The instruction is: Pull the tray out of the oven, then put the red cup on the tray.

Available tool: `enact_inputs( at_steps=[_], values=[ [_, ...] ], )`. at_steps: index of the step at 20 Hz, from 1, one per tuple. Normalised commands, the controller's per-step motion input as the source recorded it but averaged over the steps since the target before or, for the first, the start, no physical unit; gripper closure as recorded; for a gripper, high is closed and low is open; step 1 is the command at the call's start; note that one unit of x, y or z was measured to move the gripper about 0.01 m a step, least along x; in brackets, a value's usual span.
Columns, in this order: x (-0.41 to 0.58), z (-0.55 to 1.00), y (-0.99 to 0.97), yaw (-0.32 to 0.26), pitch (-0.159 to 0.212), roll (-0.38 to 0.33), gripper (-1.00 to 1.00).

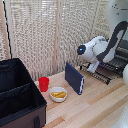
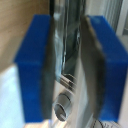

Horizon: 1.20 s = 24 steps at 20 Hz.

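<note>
In the exterior view the red cup (image 1: 44, 83) stands upright on the wooden table, next to the black case. The oven (image 1: 120, 59) sits at the exterior view's right edge, mostly hidden behind the arm. The tray (image 1: 103, 73), a dark wire rack, sticks out of the oven over the table. My gripper (image 1: 94, 66) hangs just above the tray's outer end. The wrist view is blurred. It shows my gripper (image 2: 69, 60) with its blue fingers (image 2: 32, 65) nearly closed. Beyond them are a silver metal surface and a round knob (image 2: 62, 107). Something thin is most likely clamped.
A white bowl (image 1: 58, 94) with yellow food sits just in front of the red cup. An upright dark blue slab (image 1: 74, 77) stands between the cup and the tray. A large black fabric case (image 1: 19, 95) fills the exterior view's left. A slatted screen (image 1: 50, 30) backs the table.
</note>
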Motion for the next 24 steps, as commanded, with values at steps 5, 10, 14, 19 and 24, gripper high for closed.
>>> enact_inputs(
  at_steps=[5,10,14,19,24],
  values=[
    [0.086,0.09,0.01,0.039,0.058,0.061,-1.0],
    [0.014,0.56,0.12,-0.006,0.006,0.062,-1.0],
    [0.073,0.78,0.19,-0.144,-0.05,0.047,-1.0],
    [0.118,0.6,0.29,-0.21,-0.094,0.036,-1.0],
    [0.049,0.45,0.22,-0.246,-0.096,0.068,-1.0]
  ],
)
